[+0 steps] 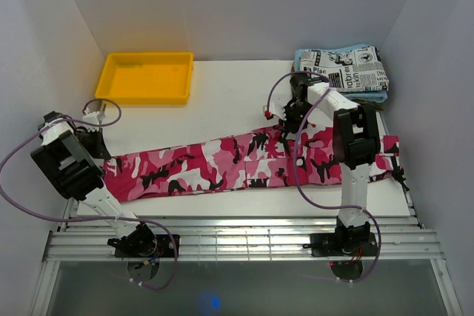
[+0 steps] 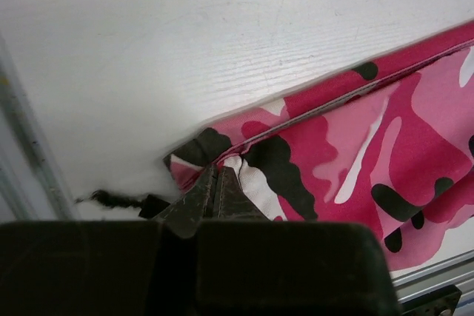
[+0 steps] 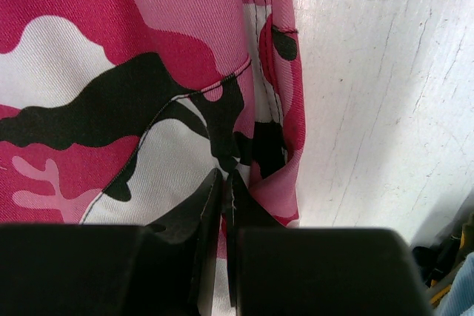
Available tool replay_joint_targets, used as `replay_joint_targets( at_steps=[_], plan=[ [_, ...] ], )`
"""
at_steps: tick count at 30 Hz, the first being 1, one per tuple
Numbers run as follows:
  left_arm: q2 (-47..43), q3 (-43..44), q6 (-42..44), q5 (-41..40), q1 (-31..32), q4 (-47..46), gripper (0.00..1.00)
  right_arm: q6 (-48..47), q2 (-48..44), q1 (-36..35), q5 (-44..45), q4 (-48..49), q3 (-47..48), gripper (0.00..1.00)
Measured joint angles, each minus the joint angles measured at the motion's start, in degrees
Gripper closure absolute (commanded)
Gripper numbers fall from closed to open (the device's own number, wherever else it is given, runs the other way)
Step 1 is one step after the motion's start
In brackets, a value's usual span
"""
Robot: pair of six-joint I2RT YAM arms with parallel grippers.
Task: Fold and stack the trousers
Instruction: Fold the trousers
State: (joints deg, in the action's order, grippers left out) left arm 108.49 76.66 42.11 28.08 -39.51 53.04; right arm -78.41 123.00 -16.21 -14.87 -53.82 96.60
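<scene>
Both arm bases sit on the metal rail at the near edge of the table, left base and right base.

Trousers: pink, magenta, white and black camouflage. They lie flat in one long band across the near half of the table, running from close to the left edge almost to the right edge. The band runs slightly aslant, its left end nearer the rail than its right.

Left gripper: at the left end of the trousers, close to the left edge of the table. In the left wrist view the two fingers are pressed together with only a hairline between them, and their tips pinch the corner of the cloth. That corner is raised a little off the table, with a shadow under it.

Right gripper: at the far edge of the trousers, right of the middle of the band. Its fingers are closed to a thin slit on a bunched fold beside the seam. Bare table shows just to the right of the fold.

Far left corner: a yellow tray, well apart from the trousers.

Far right corner: a folded newspaper-print garment lies on top of a light blue cloth.
</scene>
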Motion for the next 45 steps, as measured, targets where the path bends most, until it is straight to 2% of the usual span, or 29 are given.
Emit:
replay_joint_targets(
  at_steps=[6,11,12,13,14,15,16,18,19,21,22,23,24,27,30,34,36,40,45],
  plan=[
    [-3.7,1.9,-1.7,2.1,-3.1,-0.9,1.00,0.0,0.0,-0.1,-0.3,0.0,0.0,0.92],
    [-5.1,1.2,-2.8,2.4,-3.1,-3.2,1.00,0.0,0.1,-0.3,-0.3,0.0,0.0,0.92],
    [-5.0,0.7,-3.0,2.3,-3.1,-3.7,0.97,0.0,0.1,-0.3,-0.3,0.0,0.0,0.92],
    [-4.8,0.6,-3.0,2.2,-3.1,-3.8,0.88,0.0,0.1,-0.3,-0.3,0.0,0.0,0.83],
    [-4.5,0.6,-3.2,2.1,-3.1,-3.8,0.71,0.3,0.1,-0.3,-0.3,0.1,0.0,0.76],
    [-4.2,0.6,-2.9,2.0,-3.1,-4.0,0.63,0.7,0.1,-0.3,-0.2,0.2,0.0,0.67],
    [-3.8,0.6,-2.9,1.4,-3.1,-4.1,0.56,1.2,0.1,-0.3,0.0,0.2,0.0,0.54],
    [-3.4,0.6,-3.0,0.3,-3.5,-4.4,0.42,2.3,0.2,-0.3,0.5,0.4,0.1,0.44],
    [-3.3,0.6,-3.0,0.0,-3.7,-4.5,0.38,3.0,0.3,-0.3,0.6,0.3,0.4,0.31],
    [-3.4,0.9,-3.4,-0.6,-4.1,-4.2,0.29,4.9,0.5,-0.2,0.6,0.2,1.6,0.16],
    [-3.4,1.1,-3.6,-0.7,-4.3,-3.9,0.28,5.9,0.5,-0.2,0.5,0.1,2.5,0.01],
    [-3.4,1.4,-3.6,-0.7,-4.4,-3.5,0.27,7.1,0.5,-0.2,0.3,0.0,3.6,0.08],
    [-3.4,1.7,-3.8,-0.7,-4.6,-2.8,0.26,8.0,0.5,-0.2,-0.1,0.2,4.9,0.10],
    [-4.0,1.9,-3.7,-0.6,-5.7,-0.1,0.25,11.7,0.0,0.0,-1.7,0.7,7.3,0.10],
    [-5.9,-1.0,-3.6,-0.6,-7.6,1.4,0.24,15.6,-1.6,0.0,-4.4,-0.3,8.7,0.01],
    [-8.1,-8.4,-3.6,-0.8,-9.3,3.0,0.25,17.3,-4.7,-0.1,-9.7,-5.7,9.6,0.22],
    [-8.3,-11.8,-3.6,-0.9,-9.5,3.4,0.26,17.1,-6.9,-0.4,-11.8,-8.5,8.0,0.28],
    [-8.7,-14.0,-4.0,-0.9,-9.5,3.6,0.28,14.6,-15.6,-1.1,-12.2,-9.4,-6.2,0.38],
    [-8.7,-14.6,-5.2,-1.0,-9.5,3.2,0.32,10.1,-26.2,-1.3,-6.8,-8.4,-25.5,0.39]
  ],
)
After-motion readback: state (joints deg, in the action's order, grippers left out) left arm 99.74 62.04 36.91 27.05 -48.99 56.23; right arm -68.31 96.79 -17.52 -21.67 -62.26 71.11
